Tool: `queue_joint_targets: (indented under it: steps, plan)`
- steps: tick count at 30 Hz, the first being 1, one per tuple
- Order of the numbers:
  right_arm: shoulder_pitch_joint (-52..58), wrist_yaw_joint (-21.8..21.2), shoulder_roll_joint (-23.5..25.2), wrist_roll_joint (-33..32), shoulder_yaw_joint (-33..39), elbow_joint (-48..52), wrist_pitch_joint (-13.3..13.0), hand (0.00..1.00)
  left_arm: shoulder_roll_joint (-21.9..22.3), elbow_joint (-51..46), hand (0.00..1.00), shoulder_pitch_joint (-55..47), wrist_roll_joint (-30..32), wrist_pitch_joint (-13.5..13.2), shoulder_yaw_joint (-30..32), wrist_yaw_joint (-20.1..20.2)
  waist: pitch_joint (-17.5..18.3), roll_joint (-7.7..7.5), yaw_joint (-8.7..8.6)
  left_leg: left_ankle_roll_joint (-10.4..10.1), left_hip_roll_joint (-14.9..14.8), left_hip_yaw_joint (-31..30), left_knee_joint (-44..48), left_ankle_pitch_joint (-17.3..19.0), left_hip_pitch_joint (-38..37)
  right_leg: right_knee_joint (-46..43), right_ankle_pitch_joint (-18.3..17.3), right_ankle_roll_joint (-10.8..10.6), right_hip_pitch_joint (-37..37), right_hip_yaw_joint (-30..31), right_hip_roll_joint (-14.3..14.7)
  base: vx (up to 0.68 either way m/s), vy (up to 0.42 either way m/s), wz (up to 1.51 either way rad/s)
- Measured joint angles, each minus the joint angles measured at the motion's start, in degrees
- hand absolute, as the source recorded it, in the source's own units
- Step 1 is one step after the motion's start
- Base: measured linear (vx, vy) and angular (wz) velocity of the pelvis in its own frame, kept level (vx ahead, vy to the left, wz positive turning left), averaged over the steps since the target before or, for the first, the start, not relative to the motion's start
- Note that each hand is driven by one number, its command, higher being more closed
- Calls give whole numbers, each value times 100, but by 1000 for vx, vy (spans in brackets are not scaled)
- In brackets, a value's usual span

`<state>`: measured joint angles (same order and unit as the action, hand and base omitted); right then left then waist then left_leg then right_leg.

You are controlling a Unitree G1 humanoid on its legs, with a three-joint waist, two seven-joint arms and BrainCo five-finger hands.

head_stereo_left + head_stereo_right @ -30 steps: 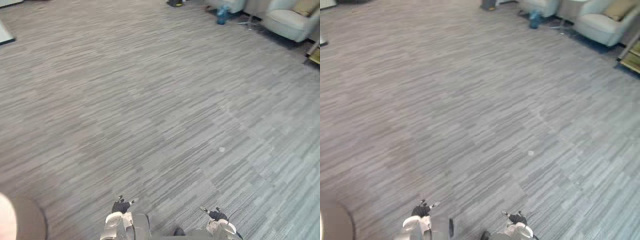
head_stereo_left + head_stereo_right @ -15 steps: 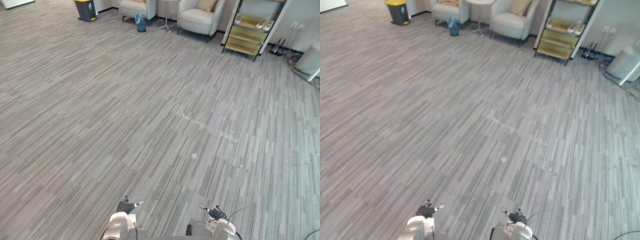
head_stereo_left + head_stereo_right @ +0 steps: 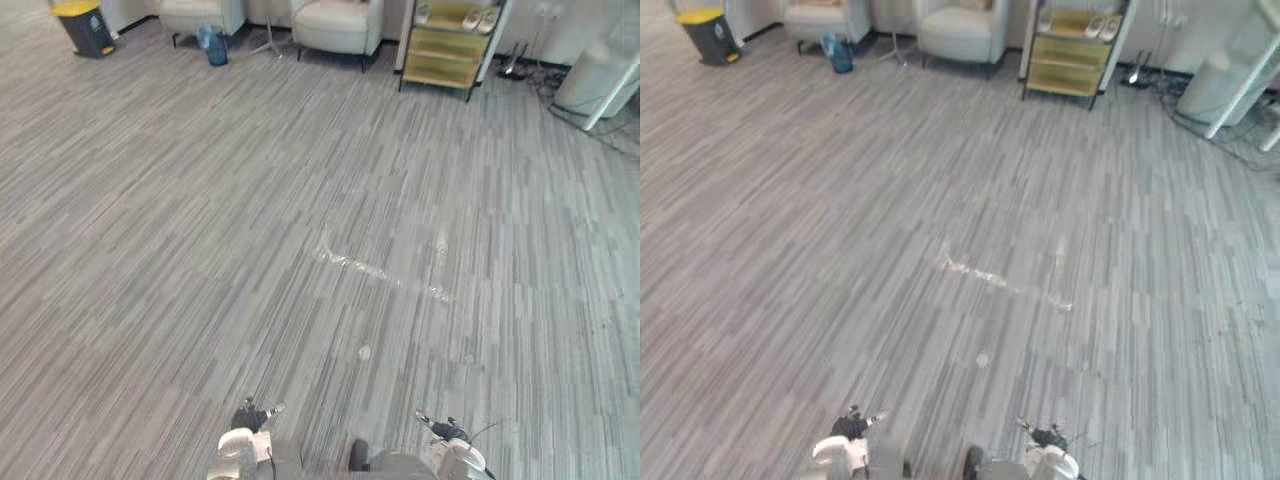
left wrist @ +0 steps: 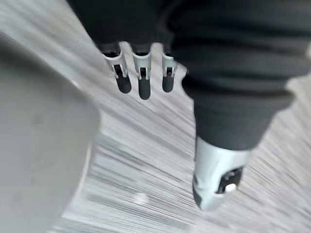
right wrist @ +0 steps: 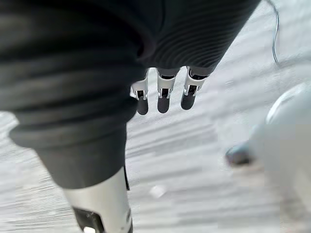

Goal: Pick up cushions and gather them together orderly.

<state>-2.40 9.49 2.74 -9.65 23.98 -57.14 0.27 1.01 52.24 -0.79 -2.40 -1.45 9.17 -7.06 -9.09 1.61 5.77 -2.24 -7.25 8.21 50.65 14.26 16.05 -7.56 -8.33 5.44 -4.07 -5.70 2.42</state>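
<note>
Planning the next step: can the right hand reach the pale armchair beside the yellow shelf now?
Probably not. The right hand hangs open and low, while the armchair stands far across the floor; walking closer seems needed.

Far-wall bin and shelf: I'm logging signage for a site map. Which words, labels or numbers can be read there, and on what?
None can be read. The yellow-lidded bin and the shelf unit show no legible print; any label on them is too small to tell.
</note>
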Motion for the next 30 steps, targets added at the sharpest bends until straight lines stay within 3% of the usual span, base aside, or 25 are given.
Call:
queue_joint_targets:
  steps: [1, 3, 4, 5, 6, 8, 9, 10, 11, 12, 14, 17, 19, 20, 21, 22, 23, 25, 26, 27, 29, 30]
  plan:
    - [-19, 1, 0, 1, 96, -4, 0, 0, 37, -17, 0, 14, -6, -33, -6, 1, 20, 21, 62, -44, 206, -46, -1196, 10, 112, 146, -126, -137, -133, 158, -90, 438, 44, -102]
    - [-26, -7, -51, 4, 185, -10, 3, 0, 92, 34, 0, -39, -5, -41, -39, 2, 99, 160, 81, -154, 383, -296, -2662, -253, 106, 296, -255, -251, -303, 331, -113, 403, 116, -71]
    - [55, -11, -110, 27, 256, -56, 17, 0, 70, 89, 0, -81, -10, -43, -116, 1, 157, 212, 103, -70, 488, -529, -3178, -915, 33, 324, -425, -342, -463, 514, -157, 513, 185, -70]
    - [118, -8, -61, 35, 278, -85, 39, 0, 21, 106, 0, -127, -10, -41, -120, 1, 262, 125, 115, 145, 658, -521, -3154, -948, -43, 254, -580, -453, -505, 666, -281, 669, 208, -52]
    - [155, -16, -10, 60, 273, -82, 45, 0, -39, 119, 0, -138, -10, -40, -112, -9, 335, 16, 85, 227, 748, -411, -3139, -771, -70, 106, -677, -504, -493, 686, -411, 593, 134, -50]
    - [236, -21, -6, 78, 67, -46, 68, 0, -60, 128, 0, -90, -13, -38, -83, -6, 301, -118, 172, 361, 703, -37, -3005, -476, -368, -1292, -849, -741, 4, 795, -531, 592, 134, -67]
    - [254, -35, 4, 90, -69, -25, 68, 0, -89, 130, 0, -82, -13, -38, -90, -4, 270, -163, 194, 400, 700, 81, -3025, -331, -610, -2209, -794, -1001, 318, 768, -558, 482, 115, -67]
    - [308, -80, 18, 89, -201, -17, 67, 0, -115, 184, 0, -62, -15, 10, -122, -3, 246, -164, 156, 439, 697, 84, -3062, -181, -961, -3360, -630, -1461, 746, 604, -667, 383, 75, -42]
    - [328, -91, 26, 89, -229, 19, 69, 0, -110, 216, 0, -48, -16, 45, -126, -2, 246, -165, 117, 462, 689, 83, -3088, -125, -1149, -3817, -616, -1486, 900, 465, -738, 491, 69, -33]
    - [332, -113, 22, 91, -244, 44, 38, 0, -89, 241, 0, -41, -16, 78, -125, -5, 246, -164, 99, 462, 664, 85, -3268, -60, -1556, -4358, -653, -1380, 1173, 60, -942, 546, 27, -25]
    - [345, -140, 23, 123, -258, 138, 14, 0, -68, 241, 0, 3, -28, 82, -124, -10, 242, -119, 57, 440, 562, 102, -3581, 40, -2019, -4497, -721, -1239, 1552, -499, -1126, 434, 0, -15]
    - [322, -170, -27, 130, -168, 145, -21, 0, -67, 357, 0, 15, -212, 82, -125, -32, 207, -140, -14, 443, 435, -9, -3981, 67, -2559, -3176, -708, -1040, 1965, -876, -1121, 422, -80, 22]
    - [286, -168, -109, 114, 15, 112, -29, 0, -53, 360, 0, -2, -224, 78, -114, -31, 213, -154, -129, 382, 443, -437, -3984, 113, -2655, -1648, -114, -948, 2132, -354, -992, 468, -225, 82]
    - [287, -166, -111, 104, 47, 111, -29, 0, -55, 361, 0, -25, -224, 76, -110, -35, 212, -152, -154, 334, 436, -524, -3980, 142, -2680, -1451, 36, -931, 2129, -266, -981, 548, -329, 107]
    - [316, -155, -112, 83, 128, -9, -31, 0, -106, 354, 0, -92, -224, 73, -81, -41, 234, -190, -216, 139, 414, -802, -3957, 315, -2815, -1227, 432, -780, 2090, -249, -954, 480, -348, 96]
    - [256, -165, -174, 71, 163, -69, 2, 0, -63, 385, 0, -179, -230, 85, 90, -47, 273, -111, -226, 15, 275, -1044, -3713, 465, -2851, -1542, 419, -707, 2088, -296, -807, 472, -355, 81]
    - [232, -161, -199, 71, 154, -98, 6, 0, -58, 372, 0, -203, -232, 80, 110, -45, 278, -73, -207, 8, 240, -1064, -3464, 459, -2755, -1584, 332, -687, 2071, -319, -788, 442, -368, 46]
    - [165, -161, -296, 65, -15, -99, -4, 0, 11, 280, 0, -270, -314, 87, 203, -51, 303, 96, -184, -278, 86, -1199, -1737, 232, -1876, -1469, 61, -601, 1891, -509, -676, 390, -321, 19]
    - [127, -143, -304, 39, -95, -57, 10, 0, 63, 248, 0, -268, -404, 98, 284, -52, 205, 254, -153, -325, -118, -1166, -534, -272, -1284, -1236, -17, -484, 1569, -522, -489, 479, -287, -6]
    - [121, -112, -289, -27, -130, -47, 9, 0, 71, 228, 0, -259, -429, 96, 256, -45, 172, 314, -64, -278, -245, -991, 222, -218, -951, -991, -62, -405, 1186, -513, -356, 493, -256, -12]
    - [182, -63, -261, -181, -113, -121, 9, 0, -13, 144, 0, -273, -433, 85, 91, -38, 147, 249, -46, -332, -245, -636, 360, 55, -673, -599, -82, -360, 542, -511, -355, 464, -203, -14]
    - [160, -27, -267, -207, -89, -113, 3, 0, -17, 61, 0, -278, -433, 68, 88, -32, 124, 210, -6, -247, -148, -311, 155, 209, -469, -353, -82, -360, 207, -499, -413, 499, -183, -15]
